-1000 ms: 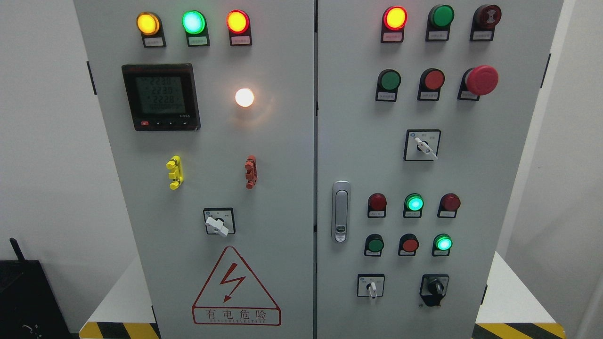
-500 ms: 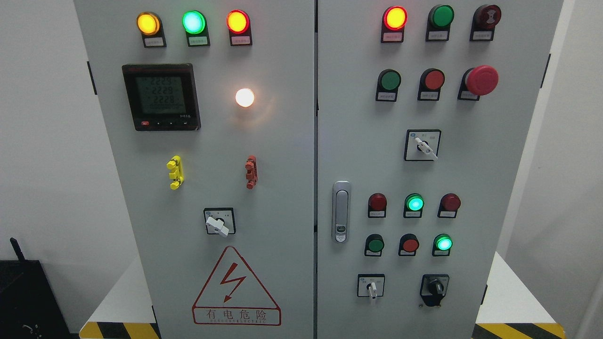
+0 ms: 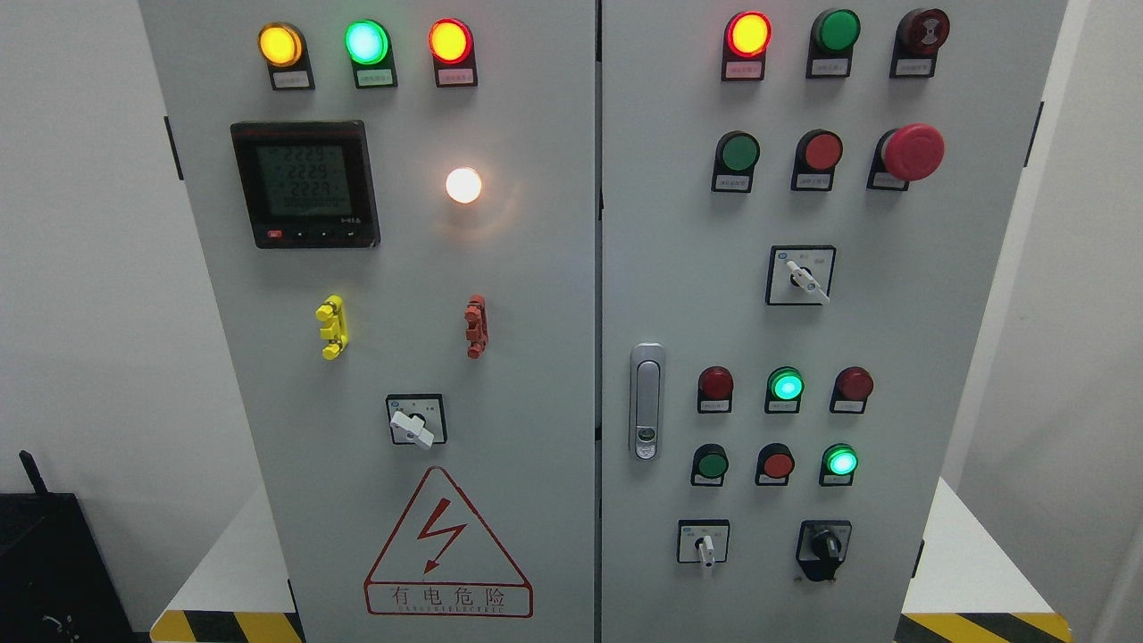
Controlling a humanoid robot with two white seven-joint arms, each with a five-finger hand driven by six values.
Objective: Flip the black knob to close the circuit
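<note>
Black knob (image 3: 823, 544) low on right door near its edge, untouched, we see neither hand, grip unknowable.

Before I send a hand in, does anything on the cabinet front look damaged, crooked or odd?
Nothing stands out. The black knob sits intact at the right door's lower right, the door handle lies flush, and no robot hand is in view.
</note>
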